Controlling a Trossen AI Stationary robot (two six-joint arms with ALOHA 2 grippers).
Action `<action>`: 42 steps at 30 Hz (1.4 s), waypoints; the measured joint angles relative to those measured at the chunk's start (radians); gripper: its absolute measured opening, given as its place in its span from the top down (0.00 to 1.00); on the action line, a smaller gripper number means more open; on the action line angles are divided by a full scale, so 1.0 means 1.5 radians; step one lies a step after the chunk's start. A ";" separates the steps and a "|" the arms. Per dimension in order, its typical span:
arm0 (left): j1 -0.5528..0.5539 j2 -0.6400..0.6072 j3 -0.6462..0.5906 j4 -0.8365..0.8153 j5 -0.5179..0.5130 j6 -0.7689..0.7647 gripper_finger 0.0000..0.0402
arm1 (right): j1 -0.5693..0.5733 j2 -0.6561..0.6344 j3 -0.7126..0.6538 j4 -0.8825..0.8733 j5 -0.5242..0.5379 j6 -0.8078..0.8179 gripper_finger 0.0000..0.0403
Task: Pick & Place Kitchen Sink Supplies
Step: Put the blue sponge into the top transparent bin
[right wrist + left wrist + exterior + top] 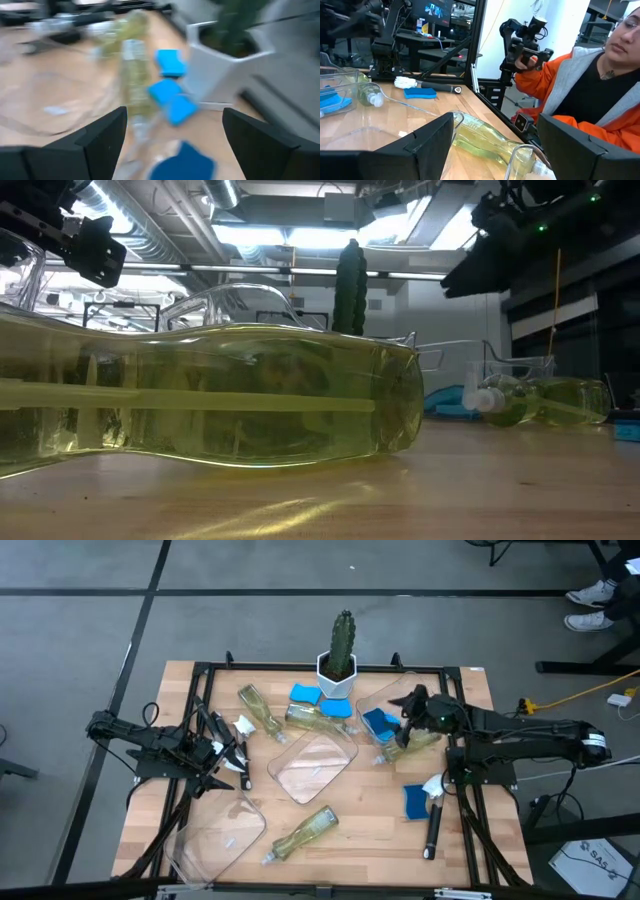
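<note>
Fingers of the right gripper (pixel 408 703) are seen spread wide with nothing between them; they hang above the tray (pixel 392 690) just right of the cactus (pixel 342 640), over a blue sponge (pixel 379 723) lying in that tray. Fingers of the left gripper (pixel 236 754) are likewise held well apart and empty, far left of the cactus and toward the near side, beside a white-headed brush (pixel 241 726).

Open room: bare wood is found mainly near the front edge, between the front bottle (pixel 305 832) and the brush with its sponge (pixel 417 802) at front right. The strip directly in front of the cactus is crowded: two sponges (pixel 306 694) touch its pot, a bottle (pixel 318 716) lies just before them, and another bottle (pixel 260 711) lies to their left. A third bottle (pixel 418 745) lies at the right tray's front rim. A middle tray (pixel 312 768) and a front-left tray (pixel 216 836) take the remaining centre and corner; the latter lies within the table edge.

Pose: the right arm is extended from the right edge toward the cactus, wrist raised. The left arm reaches in from the left edge, gripper pointing toward the middle tray.
</note>
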 joint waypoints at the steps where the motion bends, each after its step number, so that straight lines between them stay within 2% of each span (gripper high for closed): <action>1: 0.000 0.000 0.000 0.000 0.000 0.000 0.30 | 0.000 0.003 0.000 0.000 -0.025 0.006 0.20; 8: 0.000 0.000 0.000 0.000 0.000 0.000 0.30 | 0.035 0.036 0.000 -0.032 -0.125 0.104 0.20; 13: 0.000 0.000 0.000 0.000 0.000 0.000 0.30 | 0.094 0.074 0.006 -0.063 -0.124 0.142 0.20; 26: 0.000 0.000 0.000 0.000 0.000 0.000 0.30 | 0.253 0.165 0.126 -0.235 -0.125 0.151 0.20; 38: 0.000 0.000 0.000 0.000 0.000 0.000 0.30 | 0.277 0.176 0.120 -0.254 -0.122 0.172 0.20; 42: 0.000 0.000 0.000 0.000 0.000 0.000 0.30 | 0.277 0.176 0.120 -0.257 -0.097 0.209 0.20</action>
